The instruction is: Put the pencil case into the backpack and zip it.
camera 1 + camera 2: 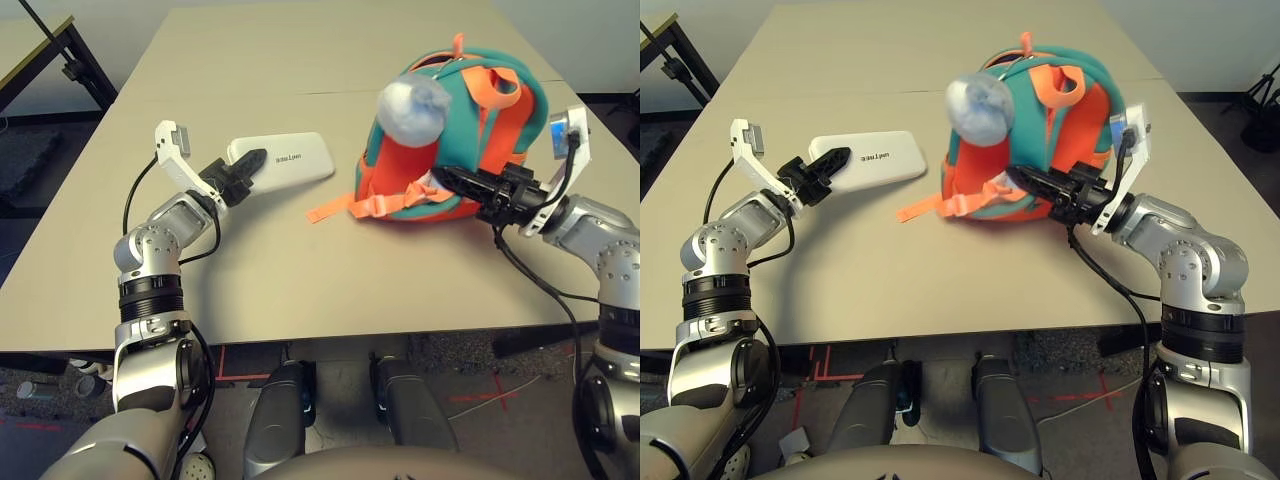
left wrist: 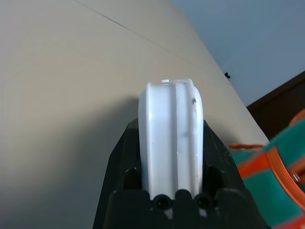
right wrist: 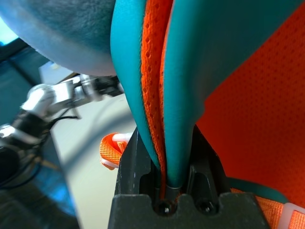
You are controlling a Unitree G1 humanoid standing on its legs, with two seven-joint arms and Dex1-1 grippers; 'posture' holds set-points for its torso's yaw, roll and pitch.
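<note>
**A:** The left gripper has its jaws clamped on the end of the case, one black finger on each flat face, and the left wrist view shows the white shell wedged edge-on between them.

**B:** So the case's long axis runs straight out from the jaws, towards the backpack. And the other arm?

**A:** The right gripper has its jaws narrow, pinching a fold of the backpack's teal strap with orange mesh inside it. The right wrist view shows that fabric squeezed between the two fingers.

**B:** Where does everything sit on the table?

**A:** The backpack stands to the robot's right of centre, with the grey plush toy at its front and an orange strap trailing out on the tabletop towards the middle. The case lies to its left, apart from it, free end pointing at the bag's lower flank.

**B:** That's the relation that matters. The case points at the bag, but is the opening on that side?

**A:** No. The mouth shows at the top of the bag, partly open. The right gripper holds a folded strap low on the near side, away from the opening.

**B:** Then the left arm, the only one carrying the case, likely has to swing it across and turn it towards that opening.

**A:** And the right grip needs to keep the bag steady.
</note>
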